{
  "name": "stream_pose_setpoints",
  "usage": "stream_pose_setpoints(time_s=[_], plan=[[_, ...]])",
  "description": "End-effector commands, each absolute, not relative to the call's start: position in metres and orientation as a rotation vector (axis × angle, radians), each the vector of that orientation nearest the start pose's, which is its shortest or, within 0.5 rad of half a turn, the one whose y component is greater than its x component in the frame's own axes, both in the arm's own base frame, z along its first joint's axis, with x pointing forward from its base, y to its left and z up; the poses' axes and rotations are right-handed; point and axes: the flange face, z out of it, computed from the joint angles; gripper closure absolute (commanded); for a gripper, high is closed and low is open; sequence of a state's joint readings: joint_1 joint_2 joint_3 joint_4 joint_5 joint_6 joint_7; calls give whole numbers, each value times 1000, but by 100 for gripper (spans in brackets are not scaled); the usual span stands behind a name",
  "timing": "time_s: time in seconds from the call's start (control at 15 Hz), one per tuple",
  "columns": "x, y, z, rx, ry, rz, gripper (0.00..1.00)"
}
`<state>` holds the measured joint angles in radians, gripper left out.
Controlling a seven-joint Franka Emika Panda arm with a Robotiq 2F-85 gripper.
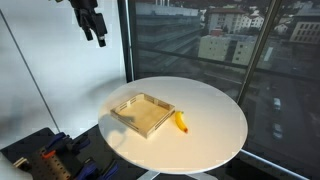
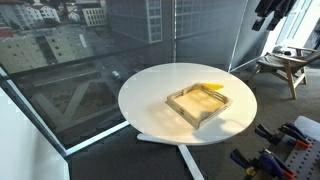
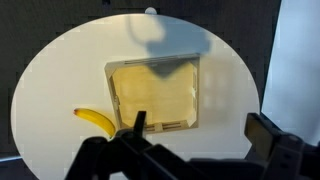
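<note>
Hand (image 1: 97, 38) raised high above the round white counter (image 1: 215, 110), fingers apart, nothing between them; also seen at the top edge in an exterior view (image 2: 268, 15). Wooden tray (image 1: 143, 114) lies empty near mid-counter, well below the hand. In the wrist view the tray (image 3: 155, 95) sits almost straight under the spread fingers. Banana (image 1: 181, 121) lies on the counter just beside one tray edge.

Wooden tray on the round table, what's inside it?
Nothing: the wooden tray shows only its bare floor, partly in shadow. The banana lies outside it on the table. Its underside is hidden.
</note>
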<state>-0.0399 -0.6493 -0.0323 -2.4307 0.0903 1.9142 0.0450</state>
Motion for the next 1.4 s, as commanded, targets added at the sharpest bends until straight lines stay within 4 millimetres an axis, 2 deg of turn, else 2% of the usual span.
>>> stream_pose_setpoints(time_s=[0.0,0.4,0.73,1.33], plan=[[389,-26,546,-3044,200,-185,0],[415,-35,545,-3037,202,-180,0],[435,-54,545,-3016,194,-197,0],[454,-100,537,-3002,-70,-189,0]])
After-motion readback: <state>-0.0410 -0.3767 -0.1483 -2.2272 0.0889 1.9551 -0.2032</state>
